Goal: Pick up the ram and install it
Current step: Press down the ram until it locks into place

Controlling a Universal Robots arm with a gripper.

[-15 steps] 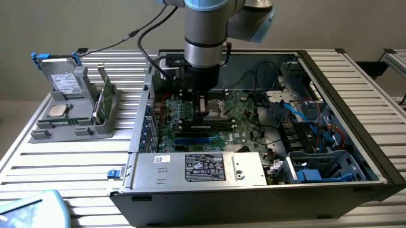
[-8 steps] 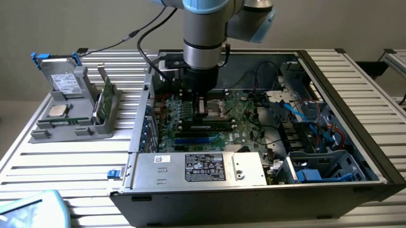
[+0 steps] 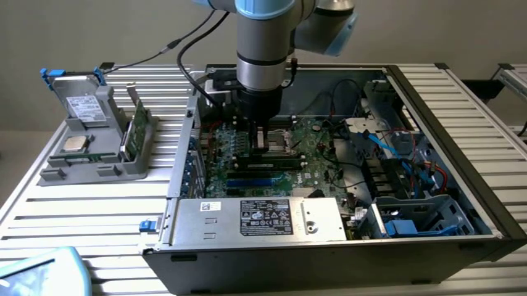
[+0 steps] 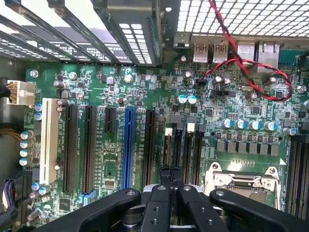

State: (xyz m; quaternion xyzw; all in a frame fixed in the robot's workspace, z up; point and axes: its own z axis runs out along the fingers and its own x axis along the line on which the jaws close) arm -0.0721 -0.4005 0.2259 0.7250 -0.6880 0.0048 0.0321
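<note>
I've got the gripper (image 3: 260,137) down inside the open PC case (image 3: 461,179), hanging just over the motherboard (image 3: 317,148) near the CPU socket (image 3: 276,143). On the wrist cam the two fingertips (image 4: 166,172) sit pressed together with no gap, nothing between them; gripper (image 4: 169,173) is closed and empty.

The ram (image 3: 271,164) lies seated flat in a slot on the board, just in front of the gripper toward the power supply (image 3: 259,217). It looks installed; I can't tell whether the latches are closed. Gripper is apart from it, not touching.

Wrist cam shows the blue PCIe slot (image 4: 127,147), the white PCI slot (image 4: 49,140) and the black expansion slots (image 4: 71,141) beside it, plus a red wire (image 4: 251,65) looped over the rear I/O ports (image 4: 227,50). The open CPU socket (image 4: 241,181) sits next to the fingers.

Outside the case, on the exterior view's left, the grey parts holder (image 3: 95,148) stands on the slatted table (image 3: 91,216) with a silver processor chip (image 3: 76,143) and a green card (image 3: 138,126) in it.
</note>
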